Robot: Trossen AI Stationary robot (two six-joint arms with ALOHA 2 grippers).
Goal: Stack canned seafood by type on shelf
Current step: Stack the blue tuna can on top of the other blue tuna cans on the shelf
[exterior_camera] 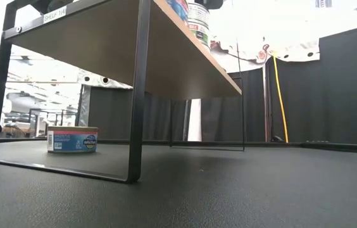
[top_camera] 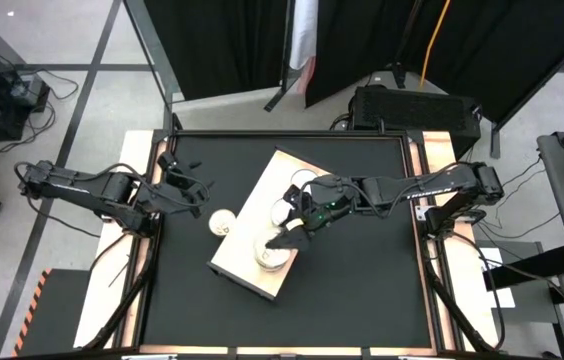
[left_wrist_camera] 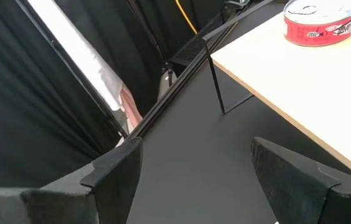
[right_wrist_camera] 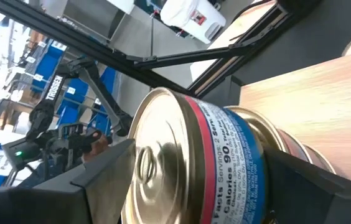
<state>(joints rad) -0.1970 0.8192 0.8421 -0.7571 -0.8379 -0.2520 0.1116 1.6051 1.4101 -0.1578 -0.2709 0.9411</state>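
Note:
The shelf (top_camera: 252, 235) is a pale beige board on thin black legs (exterior_camera: 137, 95), standing slantwise mid-table. Tins rest on its top: two silver-lidded ones (top_camera: 307, 182) (top_camera: 284, 212) and a stack near its front end (top_camera: 268, 256). The stack's top tin (right_wrist_camera: 200, 149) has a gold lid and a pink-and-blue label. My right gripper (right_wrist_camera: 197, 183) is open, one finger on either side of that tin. Another tin (top_camera: 223, 222) (exterior_camera: 72, 139) stands on the black table left of the shelf. A red tin (left_wrist_camera: 322, 22) sits on the shelf. My left gripper (left_wrist_camera: 194, 168) waits open at the table's left.
The table (top_camera: 362, 290) is black with a raised black rim. The shelf's legs (left_wrist_camera: 216, 81) stand on it with open space beneath the board. Free tabletop lies right of and in front of the shelf. Black curtains hang behind the far edge.

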